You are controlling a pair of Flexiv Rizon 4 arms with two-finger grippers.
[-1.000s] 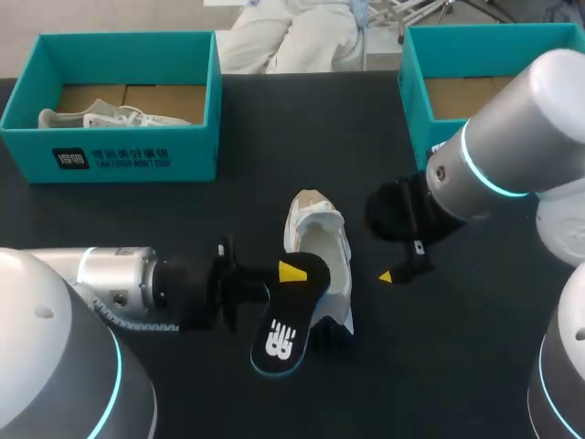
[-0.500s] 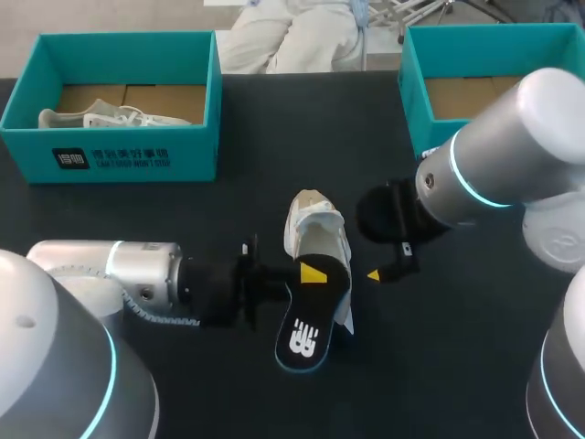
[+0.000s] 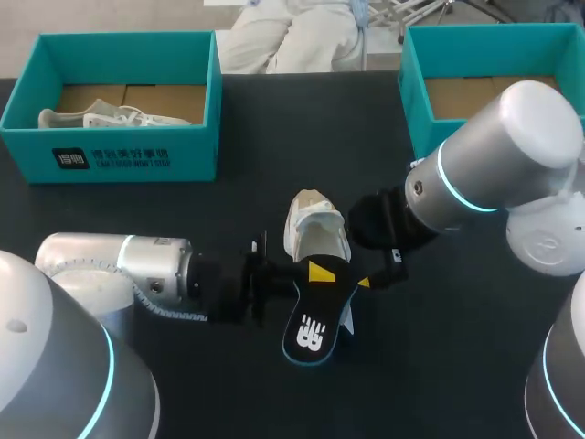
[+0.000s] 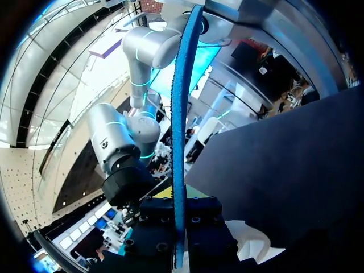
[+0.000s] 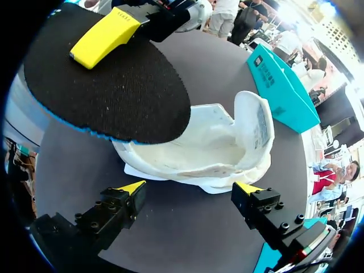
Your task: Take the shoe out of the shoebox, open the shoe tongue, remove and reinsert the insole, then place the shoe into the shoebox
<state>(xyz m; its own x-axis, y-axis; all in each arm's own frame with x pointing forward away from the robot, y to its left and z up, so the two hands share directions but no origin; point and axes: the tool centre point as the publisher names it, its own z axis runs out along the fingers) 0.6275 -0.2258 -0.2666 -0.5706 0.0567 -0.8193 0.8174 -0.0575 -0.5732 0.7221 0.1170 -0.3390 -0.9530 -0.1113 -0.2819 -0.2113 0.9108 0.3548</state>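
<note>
Head view, white shoe [image 3: 317, 236] upright with its mouth open, left gripper [image 3: 318, 273] pinching black insole [image 3: 309, 325] over shoe's heel end, right gripper [image 5: 189, 188] spread wide, just beside shoe.

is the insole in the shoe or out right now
Out. The left gripper pinches the insole over the shoe, whose inside shows bare.
</note>
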